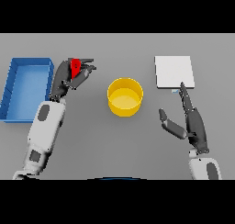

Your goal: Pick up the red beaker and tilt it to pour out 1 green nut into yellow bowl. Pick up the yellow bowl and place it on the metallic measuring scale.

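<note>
The red beaker (75, 66) is held at the upper left, with my left hand (69, 76) curled round it; only part of its red body shows between the fingers. The yellow bowl (125, 96) stands in the middle of the table, to the right of that hand; I cannot make out a nut inside it. The metallic measuring scale (174, 71) is a pale square plate at the upper right. My right hand (190, 117) rests open just below the scale, fingers straight and pointing toward its near edge, thumb spread toward the bowl.
A blue tray (26, 87) lies along the left edge of the table, right beside my left forearm. Grey tabletop lies between the bowl and the scale.
</note>
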`<state>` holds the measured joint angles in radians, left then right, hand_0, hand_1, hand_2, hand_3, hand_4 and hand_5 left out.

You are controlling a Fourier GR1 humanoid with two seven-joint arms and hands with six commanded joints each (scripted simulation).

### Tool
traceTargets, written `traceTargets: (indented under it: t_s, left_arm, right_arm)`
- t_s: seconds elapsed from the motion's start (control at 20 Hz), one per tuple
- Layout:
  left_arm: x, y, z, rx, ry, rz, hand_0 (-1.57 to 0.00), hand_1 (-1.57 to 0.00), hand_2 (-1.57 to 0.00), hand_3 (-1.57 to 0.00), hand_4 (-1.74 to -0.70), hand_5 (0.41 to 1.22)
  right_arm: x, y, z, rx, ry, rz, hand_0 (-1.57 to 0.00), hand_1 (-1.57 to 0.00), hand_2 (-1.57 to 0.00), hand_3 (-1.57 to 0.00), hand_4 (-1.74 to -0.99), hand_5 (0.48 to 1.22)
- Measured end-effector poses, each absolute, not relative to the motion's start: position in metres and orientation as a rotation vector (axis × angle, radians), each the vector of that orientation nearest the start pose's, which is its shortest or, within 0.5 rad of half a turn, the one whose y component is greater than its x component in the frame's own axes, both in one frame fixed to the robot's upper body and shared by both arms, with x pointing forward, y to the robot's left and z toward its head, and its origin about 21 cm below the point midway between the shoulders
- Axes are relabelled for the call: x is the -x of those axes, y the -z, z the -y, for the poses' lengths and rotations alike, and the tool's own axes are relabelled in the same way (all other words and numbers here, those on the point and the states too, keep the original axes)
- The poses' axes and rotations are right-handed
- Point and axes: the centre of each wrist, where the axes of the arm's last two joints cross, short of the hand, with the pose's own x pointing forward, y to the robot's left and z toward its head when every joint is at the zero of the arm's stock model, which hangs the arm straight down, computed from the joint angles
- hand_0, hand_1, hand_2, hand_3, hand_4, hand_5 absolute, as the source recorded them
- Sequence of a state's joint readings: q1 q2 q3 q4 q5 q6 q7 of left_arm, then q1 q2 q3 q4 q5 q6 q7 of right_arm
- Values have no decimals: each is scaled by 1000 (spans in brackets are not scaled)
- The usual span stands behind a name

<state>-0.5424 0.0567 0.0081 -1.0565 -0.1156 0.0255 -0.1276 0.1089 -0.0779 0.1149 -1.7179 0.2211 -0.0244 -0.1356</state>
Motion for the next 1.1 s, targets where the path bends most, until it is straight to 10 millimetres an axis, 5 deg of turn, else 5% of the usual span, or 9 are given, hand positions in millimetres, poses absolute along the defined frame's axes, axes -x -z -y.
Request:
traceTargets:
  t_s: [0.35, 0.8, 0.95, 1.1]
  left_arm:
    - [-385, -58, -183, -222, 663, 1658, -1567, -1567, -1568, -1566, -1737, 1120]
    - [-394, -96, -135, -573, 1313, 1537, -1570, -1571, -1571, -1570, -1740, 1183]
    - [-393, -94, -122, -681, 1522, 1433, -1571, -1571, -1571, -1571, -1689, 1202]
    - [-398, -100, -113, -776, 1728, 1355, -1571, -1571, -1571, -1383, -1710, 1211]
  right_arm:
    - [-220, -14, 225, 177, -298, 1736, 1, 1, 1, 1, -1190, 658]
    - [-218, -17, 224, 151, -287, 1728, 1, 1, 1, 1, -1183, 673]
    - [-219, -17, 220, 151, -278, 1713, 1, 1, 1, 1, -1191, 675]
    - [-219, -15, 223, 144, -264, 1696, 1, 1, 1, 1, -1195, 671]
